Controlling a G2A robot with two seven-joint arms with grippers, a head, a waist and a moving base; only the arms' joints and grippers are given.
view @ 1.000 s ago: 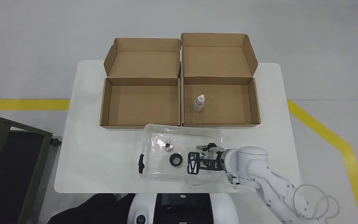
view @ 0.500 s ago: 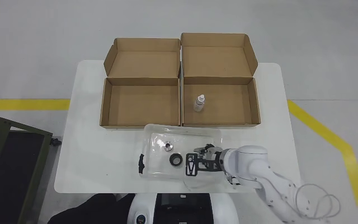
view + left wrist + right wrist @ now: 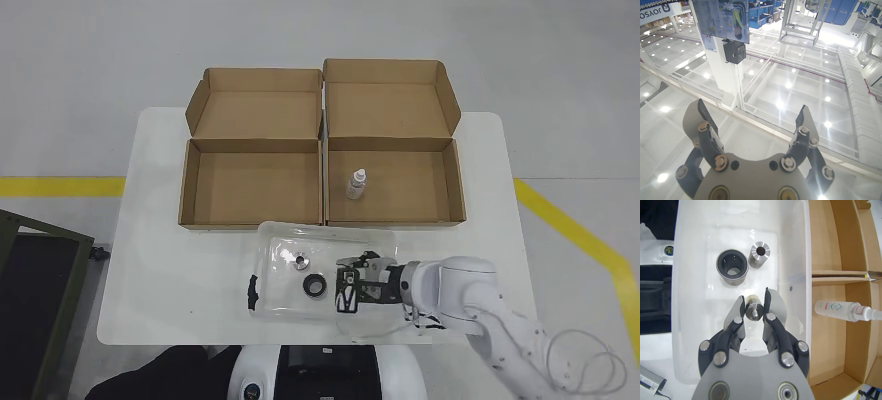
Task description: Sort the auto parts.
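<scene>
A clear plastic bin near the table's front holds the auto parts. My right gripper is over the bin, shut on a small metal cylinder with a stub on its end. Beyond it in the bin stand a black-lined bearing sleeve and a slotted steel collet. My left gripper points up at the ceiling, open, with nothing between its fingers.
Two open cardboard boxes sit behind the bin: the left box is bare inside, and the right box holds a white bottle. A small grey device lies past the table's front edge, near my body.
The right arm has risen a little over the bin with its gripper staying near the same spot. The bearing sleeve and collet have not moved.
</scene>
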